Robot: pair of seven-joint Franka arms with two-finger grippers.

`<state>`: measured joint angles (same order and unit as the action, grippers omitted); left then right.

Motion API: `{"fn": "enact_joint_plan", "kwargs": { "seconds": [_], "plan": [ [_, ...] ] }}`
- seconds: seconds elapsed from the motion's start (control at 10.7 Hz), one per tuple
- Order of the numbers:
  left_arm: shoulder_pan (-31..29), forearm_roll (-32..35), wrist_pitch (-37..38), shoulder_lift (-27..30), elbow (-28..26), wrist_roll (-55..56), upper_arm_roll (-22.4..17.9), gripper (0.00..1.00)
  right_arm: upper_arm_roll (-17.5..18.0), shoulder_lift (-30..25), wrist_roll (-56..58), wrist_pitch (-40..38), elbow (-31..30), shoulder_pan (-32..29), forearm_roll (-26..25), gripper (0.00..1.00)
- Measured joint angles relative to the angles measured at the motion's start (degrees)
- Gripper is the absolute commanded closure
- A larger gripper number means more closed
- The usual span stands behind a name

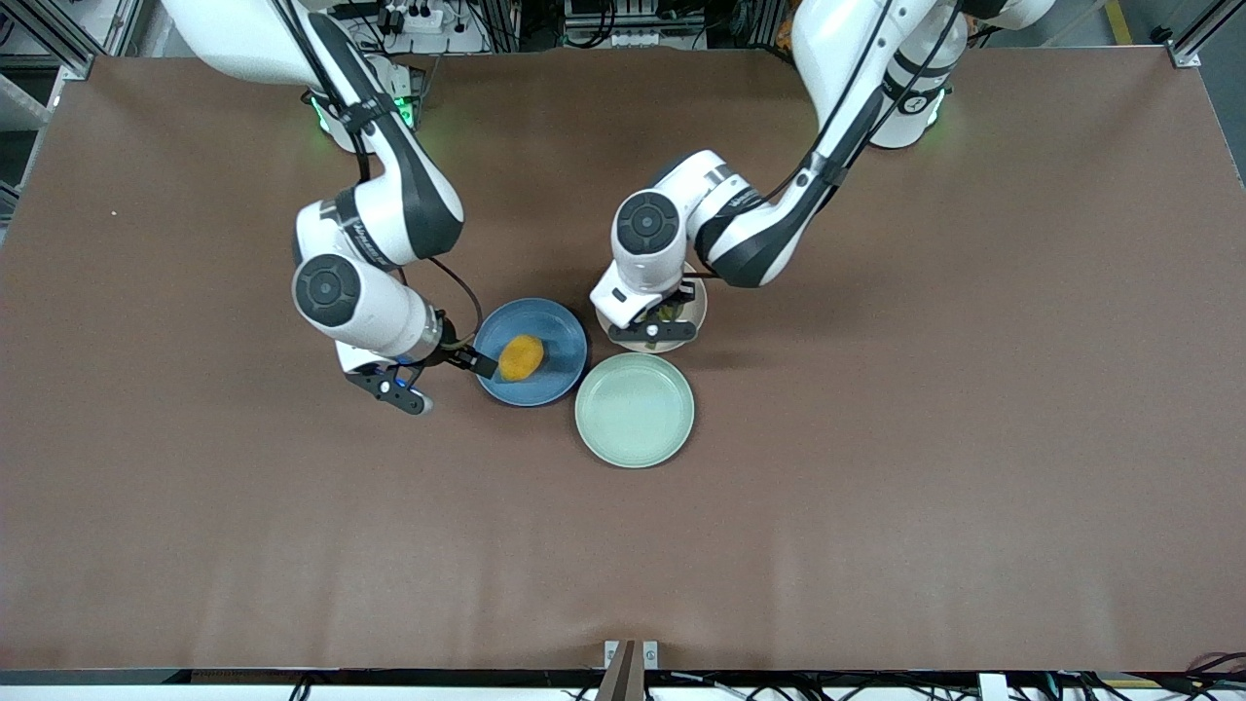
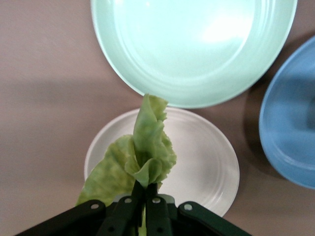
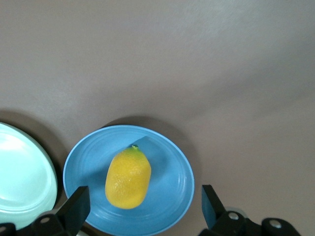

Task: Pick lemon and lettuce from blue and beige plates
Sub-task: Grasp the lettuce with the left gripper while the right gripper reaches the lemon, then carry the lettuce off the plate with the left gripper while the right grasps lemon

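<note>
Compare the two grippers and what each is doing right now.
The left gripper is shut on the lettuce over the beige plate; the right gripper is open, its fingers either side of the lemon, which lies on the blue plate. Both are at their plates.

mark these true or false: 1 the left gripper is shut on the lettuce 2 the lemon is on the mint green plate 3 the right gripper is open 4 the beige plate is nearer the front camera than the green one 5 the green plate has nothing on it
1. True. The left gripper is shut on the lettuce, over the beige plate.
2. False. The lemon lies on the blue plate.
3. True. The right gripper is open, its fingers standing at either side of the blue plate, with the lemon not gripped.
4. False. The mint-green plate is nearer to the front camera than the beige plate.
5. True. It is bare.
</note>
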<state>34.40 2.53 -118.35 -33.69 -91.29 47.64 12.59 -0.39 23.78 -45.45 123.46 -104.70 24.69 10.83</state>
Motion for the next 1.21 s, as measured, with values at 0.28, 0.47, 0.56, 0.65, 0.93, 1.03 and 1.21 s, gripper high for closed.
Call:
{"fn": "enact_joint_plan", "kwargs": {
  "seconds": [0.28,0.47,0.56,0.65,0.93,1.03,1.21],
  "plan": [
    [-5.03,0.10,0.31,2.21,0.19,0.00,-0.29,1.00,-0.01,2.66,-2.68,5.35,-0.63,1.95,0.04,0.00],
    [-9.95,1.61,0.31,2.43,1.11,-0.44,-0.42,1.00,0.01,4.33,-4.77,9.10,-2.00,3.84,0.05,0.00],
    [-12.54,2.80,0.31,2.43,1.38,-1.71,-0.45,1.00,0.01,4.86,-5.24,10.13,-2.43,4.42,0.05,0.00],
    [-15.08,3.91,0.31,2.40,1.44,-3.86,-0.52,1.00,-0.01,5.29,-5.98,11.00,-2.65,4.81,0.05,0.00],
    [-22.13,5.11,0.32,1.26,1.45,-13.12,-0.62,1.00,-0.01,7.15,-8.44,14.02,-2.97,6.39,0.05,0.00],
    [-23.72,5.22,0.31,0.62,1.45,-15.43,-0.64,1.00,-0.01,7.94,-9.19,14.97,-2.99,7.03,0.05,0.00],
    [-26.24,5.78,-0.35,-0.74,1.70,-19.79,-0.69,1.00,-0.02,9.52,-9.99,16.06,-3.02,8.10,0.05,0.00]
  ]
}}
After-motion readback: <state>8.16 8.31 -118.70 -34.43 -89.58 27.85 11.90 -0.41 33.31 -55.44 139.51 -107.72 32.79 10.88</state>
